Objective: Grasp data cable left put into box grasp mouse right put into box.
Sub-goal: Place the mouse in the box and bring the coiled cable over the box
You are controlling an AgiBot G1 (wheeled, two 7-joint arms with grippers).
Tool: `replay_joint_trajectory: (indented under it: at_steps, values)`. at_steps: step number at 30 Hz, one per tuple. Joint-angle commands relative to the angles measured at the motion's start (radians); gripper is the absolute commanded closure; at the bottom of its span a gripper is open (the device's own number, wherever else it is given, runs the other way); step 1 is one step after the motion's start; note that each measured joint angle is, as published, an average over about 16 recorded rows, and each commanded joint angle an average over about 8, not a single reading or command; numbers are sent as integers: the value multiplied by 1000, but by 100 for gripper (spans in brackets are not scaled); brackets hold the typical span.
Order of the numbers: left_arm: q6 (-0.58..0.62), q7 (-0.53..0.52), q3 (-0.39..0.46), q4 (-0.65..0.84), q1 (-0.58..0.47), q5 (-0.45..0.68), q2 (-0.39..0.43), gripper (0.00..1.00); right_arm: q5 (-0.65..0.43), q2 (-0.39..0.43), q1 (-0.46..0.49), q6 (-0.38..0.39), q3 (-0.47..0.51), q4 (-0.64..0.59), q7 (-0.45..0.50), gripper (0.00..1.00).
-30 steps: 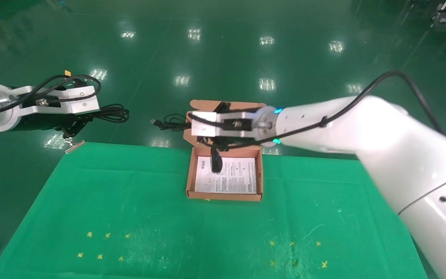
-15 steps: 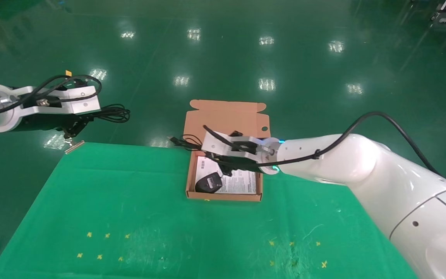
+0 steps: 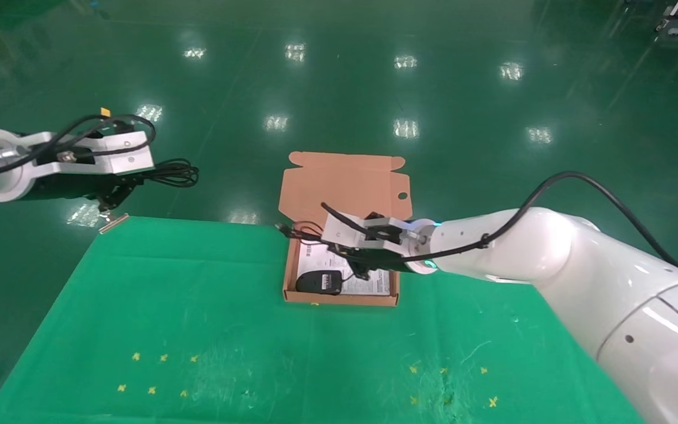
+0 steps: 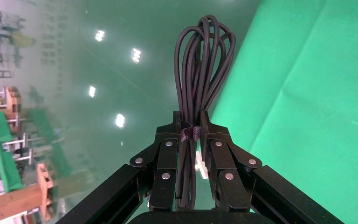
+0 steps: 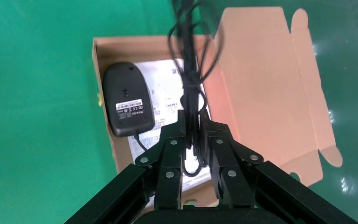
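Observation:
The black mouse [image 3: 319,282] [image 5: 127,99] lies underside up in the near left corner of the orange-pink box [image 3: 342,298] [image 5: 135,42], on the white leaflet [image 5: 168,88]. My right gripper [image 3: 358,266] [image 5: 193,119] hovers low over the box, shut on the mouse's thin black cord [image 5: 189,60], whose loops and plug [image 3: 283,228] hang out past the box's far left corner. My left gripper [image 3: 130,181] [image 4: 191,123] is held above the floor beyond the table's far left corner, shut on the looped data cable [image 3: 171,174] [image 4: 204,60].
The box's tabbed lid [image 3: 345,182] [image 5: 265,84] stands open at the far side, past the table's far edge. The green cloth table [image 3: 198,306] carries small yellow cross marks [image 3: 150,388] near its front. Shiny green floor surrounds the table.
My right gripper came down and nearer over the box. The mouse went from hanging on its cord to lying in the box. The left arm barely moved.

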Motion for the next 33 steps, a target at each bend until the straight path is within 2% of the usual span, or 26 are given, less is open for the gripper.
replay_joint_trajectory:
  at_steps: [1, 9, 16, 26, 33]
  values:
    - [-1, 0, 1, -1, 5, -5, 4, 100, 5, 7, -2, 0, -5, 10, 5, 0]
    - [-41, 40, 6, 21, 36, -57, 61, 100, -17, 57, 11, 1, -16, 48, 10, 0]
    - [-120, 130, 9, 59, 86, -129, 131, 100, -29, 158, 31, 12, -6, 106, 34, 0]
    - [-295, 359, 14, 227, 151, -245, 290, 100, -81, 323, 66, 4, -8, 259, 119, 0]
    - [-345, 543, 10, 418, 148, -342, 403, 100, -133, 421, 72, -5, -15, 385, 211, 0]
